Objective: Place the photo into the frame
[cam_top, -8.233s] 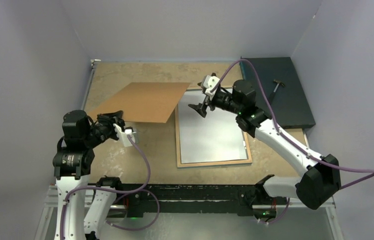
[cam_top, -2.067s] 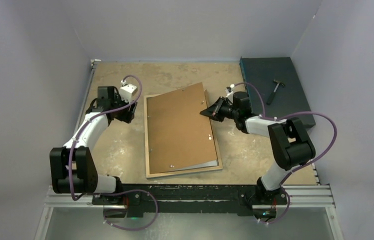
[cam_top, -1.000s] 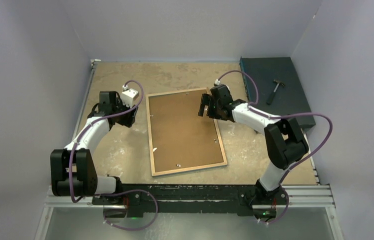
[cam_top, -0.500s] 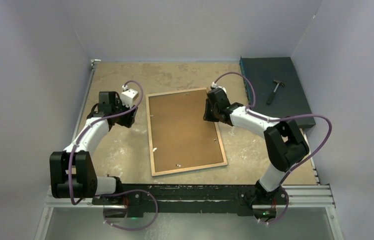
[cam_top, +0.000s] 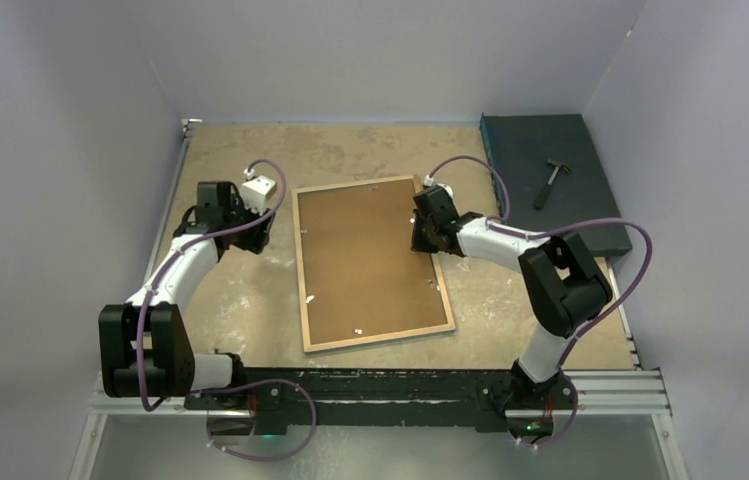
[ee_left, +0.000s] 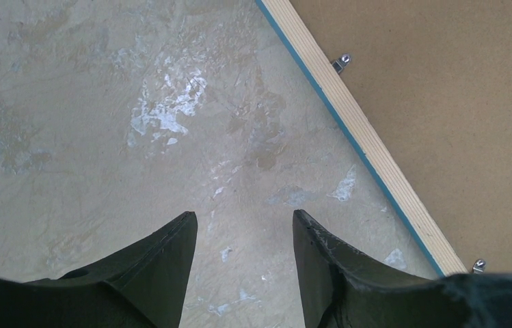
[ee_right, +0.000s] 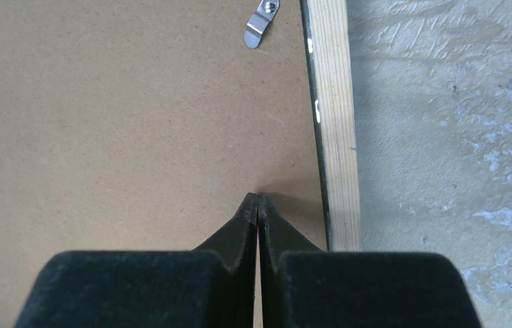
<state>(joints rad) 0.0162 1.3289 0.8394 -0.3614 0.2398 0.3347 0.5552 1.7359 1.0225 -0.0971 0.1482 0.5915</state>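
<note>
Now the thin, blue-edged pale-wood frame (cam_top: pixel 380 337) lies back-up on the beige table (ee_left: pixel 102 102), a brown backing board (cam_top: pixel 370 260) inside. Right gripper (ee_right: pixel 258 205), jaws together, touches that board; left gripper (ee_left: pixel 243 225), jaws apart, hovers beside the frame.

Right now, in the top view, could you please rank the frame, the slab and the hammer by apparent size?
1. Frame
2. Slab, which looks slightly smaller, but it lies farther from the camera, so this ranking is unsure
3. Hammer, clearly smallest
</note>
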